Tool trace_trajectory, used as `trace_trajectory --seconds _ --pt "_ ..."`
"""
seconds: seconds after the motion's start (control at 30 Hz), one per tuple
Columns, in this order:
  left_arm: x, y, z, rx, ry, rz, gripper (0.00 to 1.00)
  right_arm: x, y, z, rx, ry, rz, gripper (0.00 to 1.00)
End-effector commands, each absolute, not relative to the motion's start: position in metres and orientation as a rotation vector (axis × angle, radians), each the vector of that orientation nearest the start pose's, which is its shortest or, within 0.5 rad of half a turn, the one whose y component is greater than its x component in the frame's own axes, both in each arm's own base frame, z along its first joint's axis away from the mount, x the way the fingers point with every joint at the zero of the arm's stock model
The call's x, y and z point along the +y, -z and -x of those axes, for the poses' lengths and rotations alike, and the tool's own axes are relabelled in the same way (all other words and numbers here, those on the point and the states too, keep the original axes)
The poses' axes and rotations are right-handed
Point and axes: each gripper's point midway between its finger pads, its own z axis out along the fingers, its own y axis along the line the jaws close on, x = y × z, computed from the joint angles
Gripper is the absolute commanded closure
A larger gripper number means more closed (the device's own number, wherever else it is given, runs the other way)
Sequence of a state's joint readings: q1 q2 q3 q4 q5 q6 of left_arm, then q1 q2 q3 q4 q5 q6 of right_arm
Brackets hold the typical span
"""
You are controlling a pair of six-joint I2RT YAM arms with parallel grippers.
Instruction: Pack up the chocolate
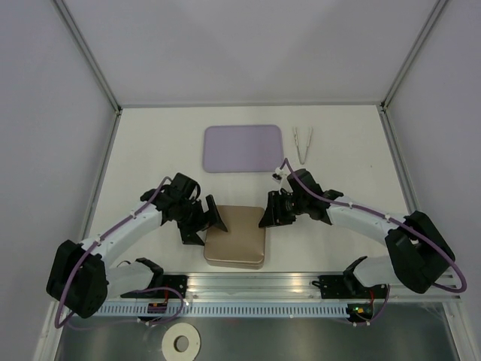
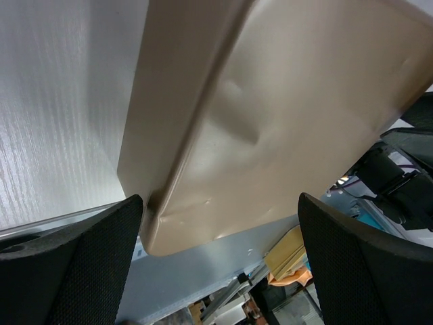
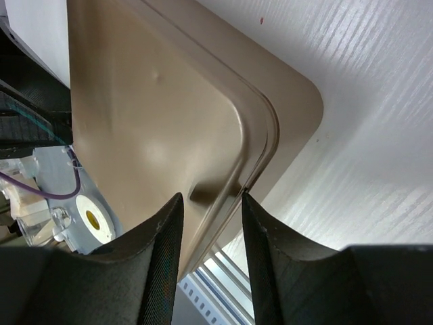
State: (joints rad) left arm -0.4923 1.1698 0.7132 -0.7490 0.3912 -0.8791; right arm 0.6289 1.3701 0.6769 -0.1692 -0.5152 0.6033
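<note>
Chocolate is not to be seen in any view; what can be seen is a flat tan box [image 1: 235, 241] with its lid set on top, lying on the white worktop [image 1: 150, 150] near the front rail, between the two arms. The left gripper [image 1: 204, 226] is held low at the box's left side, and its fingers [image 2: 67, 271] are spread wide, with a near corner of the box framed between them in the left wrist view; a shallow dent is shown in the lid's surface there. The right gripper [image 1: 269, 216] is placed at the box's far right corner, its fingers drawn close together with the raised rim of the lid running into the narrow gap between them; whether the rim is actually pinched cannot be told. Farther back on the worktop a lavender tray [image 1: 243, 147] is laid flat, and a pair of pale tweezers [image 1: 302, 143] is laid just to its right, both well apart from the box.
</note>
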Motion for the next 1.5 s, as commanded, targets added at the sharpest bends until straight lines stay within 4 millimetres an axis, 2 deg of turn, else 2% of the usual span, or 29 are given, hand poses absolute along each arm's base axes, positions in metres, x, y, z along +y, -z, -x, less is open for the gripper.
trace_trajectory --seconds 0.0,0.27,0.43,0.5,0.53,0.6,0.83,0.93,1.0,1.1,1.13,1.17,1.2,1.23,1.27,1.3,1.33,1.37,1.4,1.43,1.47 --pt "-0.191 -0.083 -0.145 2.942 0.828 0.507 0.0 0.269 -0.089 -0.194 2.576 -1.094 0.274 0.55" --pt "-0.193 -0.089 -0.141 2.935 0.818 0.483 0.04 0.263 -0.093 -0.188 2.582 -1.075 0.255 0.51" --pt "-0.171 -0.095 -0.152 2.925 0.588 0.414 0.04 0.264 -0.099 -0.183 2.583 -1.057 0.297 0.48" --pt "-0.171 -0.098 -0.155 2.923 0.582 0.38 0.04 0.266 -0.094 -0.176 2.597 -1.043 0.316 0.48" --pt "-0.171 -0.092 -0.153 2.945 0.568 0.386 0.04 0.264 -0.085 -0.17 2.627 -1.038 0.302 0.48" --pt "-0.172 -0.087 -0.149 2.969 0.57 0.394 0.06 0.266 -0.076 -0.17 2.635 -1.031 0.284 0.48" --pt "-0.17 -0.064 -0.131 3.036 0.52 0.408 0.19 0.246 -0.024 -0.161 2.743 -0.904 0.162 0.6" --pt "-0.169 -0.06 -0.127 3.05 0.516 0.416 0.25 0.247 -0.023 -0.163 2.743 -0.898 0.173 0.6" --pt "-0.169 -0.06 -0.129 3.042 0.508 0.418 0.28 0.25 -0.03 -0.168 2.717 -0.901 0.189 0.59" --pt "-0.178 -0.072 -0.136 3.03 0.56 0.409 0.3 0.257 -0.051 -0.184 2.683 -0.879 0.221 0.56" --pt "-0.186 -0.088 -0.146 2.995 0.607 0.396 0.25 0.265 -0.072 -0.199 2.633 -0.877 0.219 0.53" --pt "-0.185 -0.097 -0.144 3.004 0.592 0.399 0.21 0.263 -0.08 -0.2 2.64 -0.854 0.215 0.5" --pt "-0.182 -0.106 -0.151 2.968 0.565 0.413 0.17 0.265 -0.093 -0.208 2.613 -0.844 0.208 0.48" --pt "-0.185 -0.131 -0.162 2.897 0.59 0.407 0.02 0.27 -0.124 -0.223 2.533 -0.846 0.189 0.39" --pt "-0.182 -0.142 -0.167 2.864 0.572 0.415 0.0 0.259 -0.132 -0.232 2.52 -0.75 0.145 0.34" --pt "-0.171 -0.148 -0.166 2.858 0.495 0.434 0.0 0.254 -0.147 -0.241 2.478 -0.706 0.114 0.24" --pt "-0.173 -0.17 -0.175 2.806 0.507 0.429 0.0 0.249 -0.174 -0.247 2.421 -0.689 0.08 0.19" --pt "-0.167 -0.177 -0.179 2.784 0.468 0.442 0.0 0.237 -0.186 -0.258 2.368 -0.608 0.034 0.16" --pt "-0.159 -0.181 -0.173 2.807 0.416 0.454 0.0 0.231 -0.197 -0.262 2.337 -0.575 0.024 0.11" --pt "-0.16 -0.196 -0.178 2.774 0.427 0.456 0.0 0.226 -0.219 -0.265 2.287 -0.571 0.014 0.04" --pt "-0.157 -0.201 -0.177 2.769 0.412 0.464 0.0 0.215 -0.221 -0.262 2.296 -0.507 0.014 0.02"
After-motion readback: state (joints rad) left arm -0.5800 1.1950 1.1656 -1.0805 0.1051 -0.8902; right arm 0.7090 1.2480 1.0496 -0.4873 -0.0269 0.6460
